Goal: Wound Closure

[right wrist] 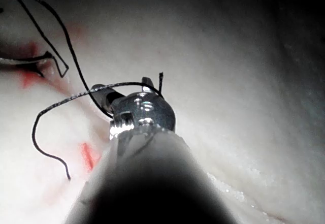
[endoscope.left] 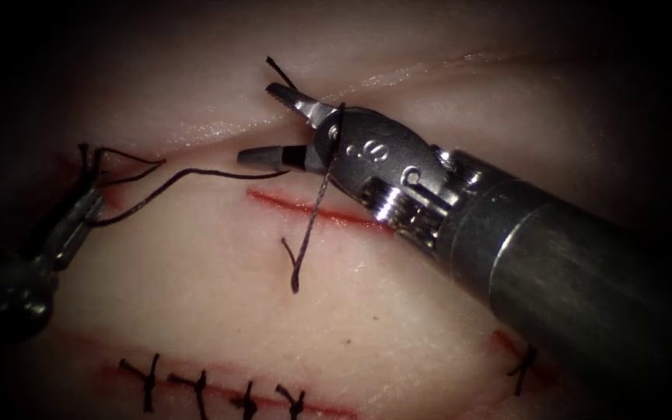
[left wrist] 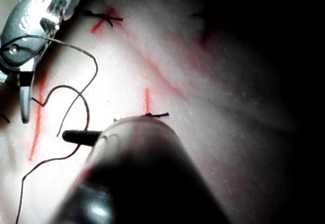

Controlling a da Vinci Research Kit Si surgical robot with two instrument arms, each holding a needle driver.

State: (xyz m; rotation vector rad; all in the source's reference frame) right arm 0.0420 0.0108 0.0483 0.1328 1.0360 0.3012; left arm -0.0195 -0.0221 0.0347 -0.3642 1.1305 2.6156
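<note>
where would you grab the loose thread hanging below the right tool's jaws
Probably on the straight stretch of the thread, above its hooked lower end. It hangs down from the open right tool across the cut, and that run lies bare on the tissue. Come from the endoscope view's left, since the right tool's shaft crowds the other side.
</note>
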